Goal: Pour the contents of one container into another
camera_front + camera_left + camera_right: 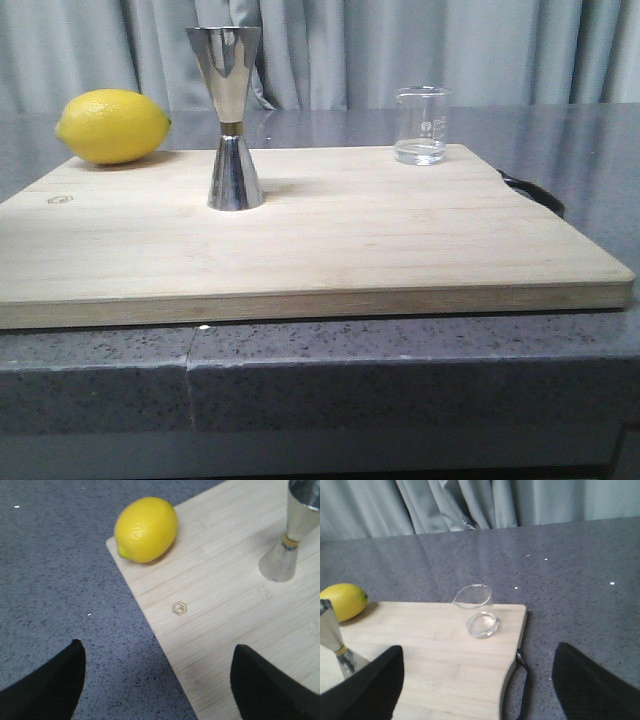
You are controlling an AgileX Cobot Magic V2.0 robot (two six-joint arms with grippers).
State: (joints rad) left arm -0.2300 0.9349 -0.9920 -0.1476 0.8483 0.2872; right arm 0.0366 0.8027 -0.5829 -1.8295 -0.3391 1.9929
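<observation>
Right now both my grippers' fingers (pixel 360 690) are spread wide, empty. Glass beaker (pixel 421 125) stands at the cutting board's (pixel 330 250) far right; fragile, slick, so I'd grip mid-wall.

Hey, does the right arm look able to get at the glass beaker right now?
Probably yes. The right hand is open and facing the beaker, which stands upright near the board's far right corner with nothing between them; the jigger and lemon sit well off to the left.
</observation>
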